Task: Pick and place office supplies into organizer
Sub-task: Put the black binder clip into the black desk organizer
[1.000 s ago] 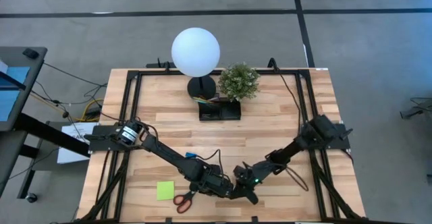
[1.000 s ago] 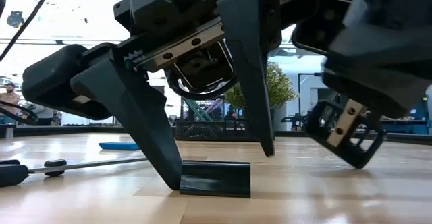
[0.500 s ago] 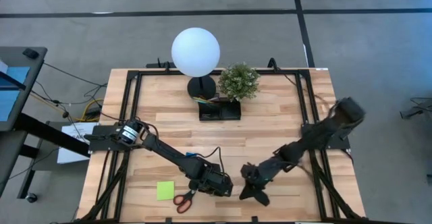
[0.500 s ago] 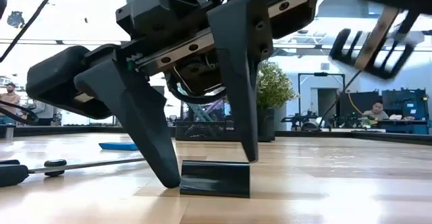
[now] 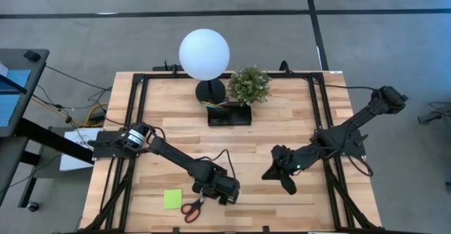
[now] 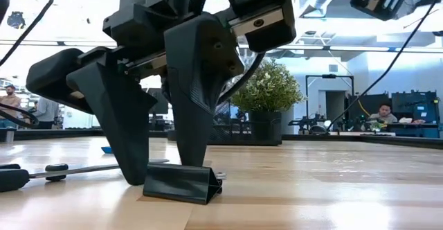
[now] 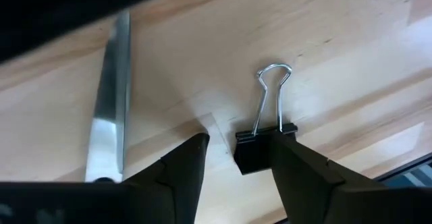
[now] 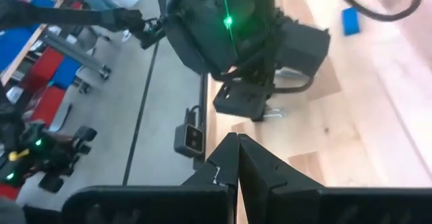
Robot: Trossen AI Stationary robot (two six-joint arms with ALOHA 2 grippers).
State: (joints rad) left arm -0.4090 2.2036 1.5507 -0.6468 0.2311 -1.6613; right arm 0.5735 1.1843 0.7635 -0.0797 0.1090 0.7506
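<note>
My left gripper (image 6: 163,174): down at the desk's near edge, fingers part-way apart and straddling a black binder clip (image 7: 263,150); one finger (image 7: 297,173) touches the clip's side, the other stands just clear of it.
Binder clip: flat on the wood, wire handles pointing away from my wrist; not lifted.
Red-handled scissors (image 5: 192,207): just beside my left gripper, blade lying alongside it.
Lime-green sticky pad (image 5: 172,199): near the desk's near-left corner, beside the scissors.
Blue eraser (image 8: 350,20): on the wood a little beyond my left arm.
My right gripper (image 5: 280,177): raised above the desk right of centre, fingers pressed together, holding nothing.
Organizer (image 5: 229,114): black tray at the far edge's middle, just in front of the lamp (image 5: 204,54) and potted plant (image 5: 249,84).
</note>
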